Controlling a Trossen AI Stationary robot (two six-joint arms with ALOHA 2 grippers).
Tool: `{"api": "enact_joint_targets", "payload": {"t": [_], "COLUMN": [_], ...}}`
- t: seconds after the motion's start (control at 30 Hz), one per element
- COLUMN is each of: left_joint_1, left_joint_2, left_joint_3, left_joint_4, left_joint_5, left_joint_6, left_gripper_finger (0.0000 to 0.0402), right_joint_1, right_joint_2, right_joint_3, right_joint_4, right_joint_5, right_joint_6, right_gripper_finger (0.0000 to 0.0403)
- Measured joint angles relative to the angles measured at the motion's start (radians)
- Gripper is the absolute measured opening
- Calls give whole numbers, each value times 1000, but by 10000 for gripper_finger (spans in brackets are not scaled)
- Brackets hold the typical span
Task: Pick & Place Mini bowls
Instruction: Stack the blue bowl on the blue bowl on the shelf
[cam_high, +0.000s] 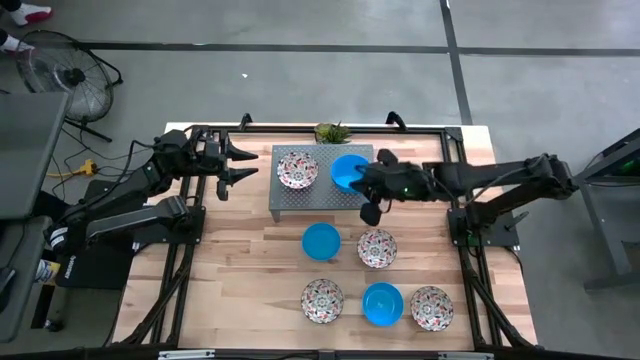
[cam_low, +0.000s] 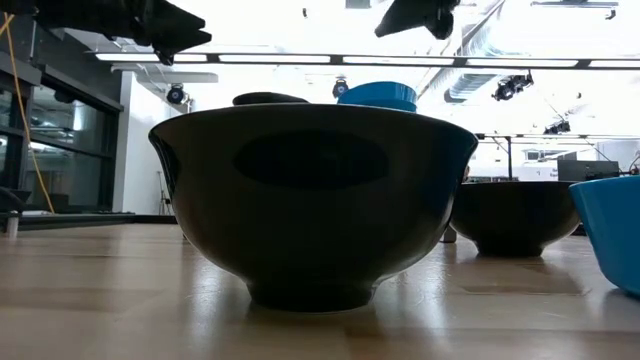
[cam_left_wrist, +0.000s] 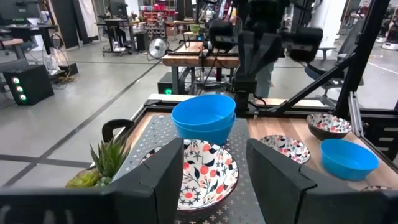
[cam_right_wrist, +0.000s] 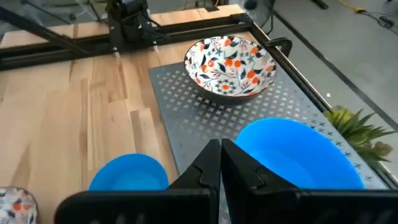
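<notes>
A grey perforated platform (cam_high: 300, 200) stands at the table's far middle. On it rest a floral mini bowl (cam_high: 297, 169) and, to its right, two blue mini bowls stacked one in the other (cam_left_wrist: 204, 119). Two blue and three floral bowls stand on the wood nearer me. My right gripper (cam_right_wrist: 219, 155) is shut and hovers above the platform at the near right side of the blue stack (cam_high: 347, 172), touching nothing. In the low view it (cam_low: 420, 15) shows well above the stack (cam_low: 377, 95). My left gripper (cam_high: 238, 163) is open, just left of the platform, facing the floral bowl (cam_left_wrist: 205, 174).
On the wood stand a blue bowl (cam_high: 321, 240), a floral bowl (cam_high: 377, 248), and a near row of floral (cam_high: 322, 300), blue (cam_high: 382, 303) and floral (cam_high: 431, 307). A small plant (cam_high: 332, 132) sits behind the platform. Black frame rails run along both table sides.
</notes>
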Motion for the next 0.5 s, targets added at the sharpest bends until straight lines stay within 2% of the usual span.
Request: {"api": "enact_joint_targets", "payload": {"t": [0.23, 0.5], "left_joint_1": [0, 0], "left_joint_2": [0, 0], "left_joint_3": [0, 0], "left_joint_4": [-7, -7], "left_joint_5": [24, 82], "left_joint_6": [13, 17], "left_gripper_finger": [170, 170], "right_joint_1": [28, 36], "right_joint_2": [3, 4], "right_joint_3": [-93, -171], "right_joint_4": [113, 154], "right_joint_5": [125, 184], "right_joint_6": [78, 161], "right_gripper_finger": [0, 0]}}
